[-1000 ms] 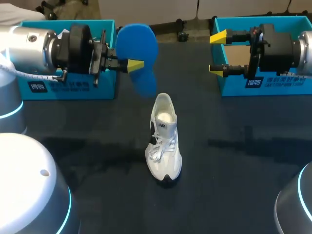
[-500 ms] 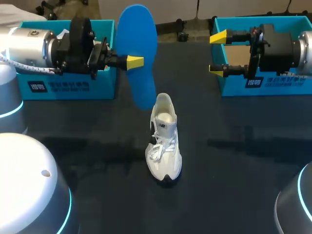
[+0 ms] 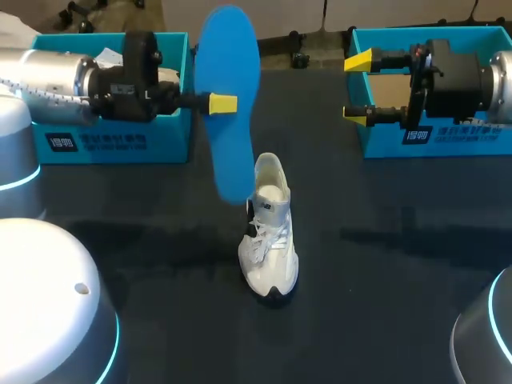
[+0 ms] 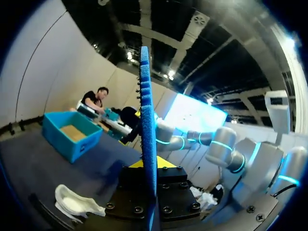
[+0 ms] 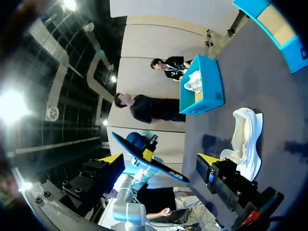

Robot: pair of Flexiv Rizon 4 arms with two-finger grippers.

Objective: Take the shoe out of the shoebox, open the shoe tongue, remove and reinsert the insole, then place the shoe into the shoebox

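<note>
Teal left shoebox (image 3: 160, 140) holds crumpled white paper (image 5: 193, 82).

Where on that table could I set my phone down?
Bare table on both sides of the shoe, in front of the left box and the right box. Crowded: by the shoe's heel, where the left hand holds the insole.

Item 1: insole (image 4: 147, 125), blue, seen edge-on, clamped in hand (image 4: 148, 166), running crosswise to the fingers.
Item 2: shoe (image 4: 72, 204), white, on counter (image 4: 33, 168), beside & under hand.
Item 3: shoebox (image 4: 72, 136), blue, open, brown inside; on counter ahead of hand, beyond shoe.
</note>
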